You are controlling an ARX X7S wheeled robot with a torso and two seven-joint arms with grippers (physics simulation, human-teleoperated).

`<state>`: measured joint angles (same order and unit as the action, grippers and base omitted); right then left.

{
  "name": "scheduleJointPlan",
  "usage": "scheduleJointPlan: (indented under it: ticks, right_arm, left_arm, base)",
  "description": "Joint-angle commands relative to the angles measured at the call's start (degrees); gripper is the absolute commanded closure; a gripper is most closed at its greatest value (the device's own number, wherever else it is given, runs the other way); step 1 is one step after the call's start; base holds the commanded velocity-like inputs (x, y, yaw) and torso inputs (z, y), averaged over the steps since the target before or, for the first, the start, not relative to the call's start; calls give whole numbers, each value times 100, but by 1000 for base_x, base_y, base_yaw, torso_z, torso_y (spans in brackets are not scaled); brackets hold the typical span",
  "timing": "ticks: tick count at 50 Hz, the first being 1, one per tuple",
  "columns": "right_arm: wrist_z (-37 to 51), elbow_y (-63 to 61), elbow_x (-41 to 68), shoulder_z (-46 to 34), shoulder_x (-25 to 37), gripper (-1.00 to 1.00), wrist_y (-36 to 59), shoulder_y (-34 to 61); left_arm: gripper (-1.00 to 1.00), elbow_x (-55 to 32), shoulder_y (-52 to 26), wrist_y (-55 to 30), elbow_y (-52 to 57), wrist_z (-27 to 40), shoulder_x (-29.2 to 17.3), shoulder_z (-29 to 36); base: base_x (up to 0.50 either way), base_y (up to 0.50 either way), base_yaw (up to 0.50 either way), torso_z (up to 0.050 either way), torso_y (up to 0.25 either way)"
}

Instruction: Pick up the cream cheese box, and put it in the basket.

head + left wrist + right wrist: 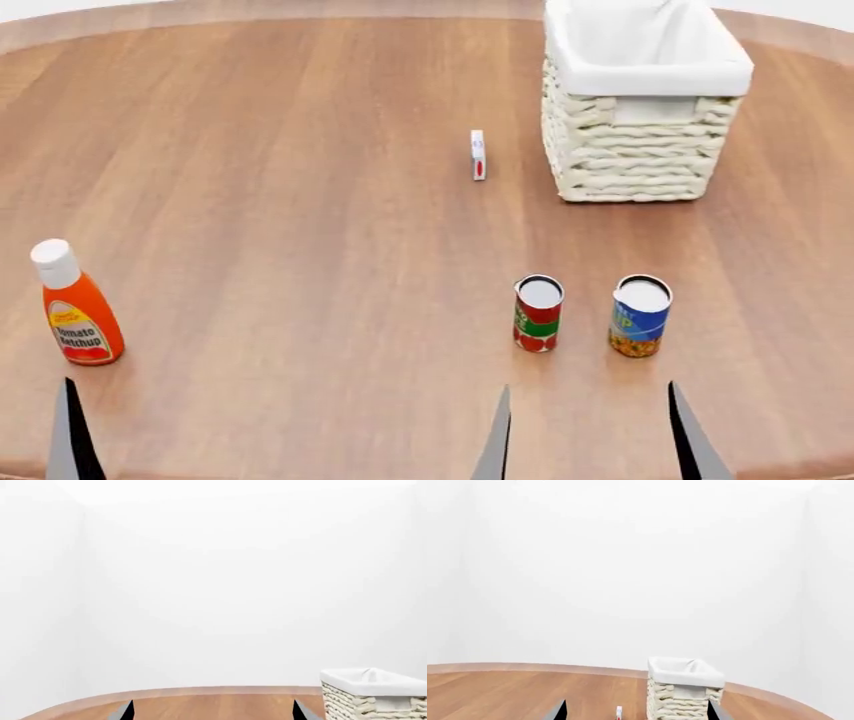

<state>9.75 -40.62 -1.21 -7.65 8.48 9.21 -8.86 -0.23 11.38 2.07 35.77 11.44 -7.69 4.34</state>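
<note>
Nothing of the task appears to have been done yet. The box [478, 155] is seen standing on edge on the table [267, 200], just beside the basket [627, 150] but apart from it, on the side toward the table's middle; in the right wrist view the box [618, 712] shows as a thin sliver between the finger tips, well ahead of them. The basket [684, 695] is seen with only its white liner inside, as far as can be told. The right gripper [587, 435] is spread wide and nothing is held in it; it sits at the near edge, in front of the two cans [538, 313]. Of the left gripper [213, 711] only two separated finger tips are shown, also wide apart and empty, near the ketchup bottle [74, 305]. The reach, the grasp, the lift and the placing in the basket are all judged to remain.
</note>
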Motion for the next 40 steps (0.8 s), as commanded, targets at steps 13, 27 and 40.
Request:
scheduleJointPlan:
  ticks: [13,27,40]
  right_arm:
    - [157,68,41,-81,117,-100,-8,39]
    - [242,70,-141,-249,187,-100,157,102]
    - [309,63,-85,-260,235,-100,145,92]
  left_arm:
    - [-100,67,34,66,25,161,-144,174]
    - [-100,44,24,41,46,239,-211,229]
    - [-100,17,34,35,58,302,-278,265]
  base:
    - [0,206,0,0,0]
    - [23,14,0,0,0]
    - [316,0,0,0,0]
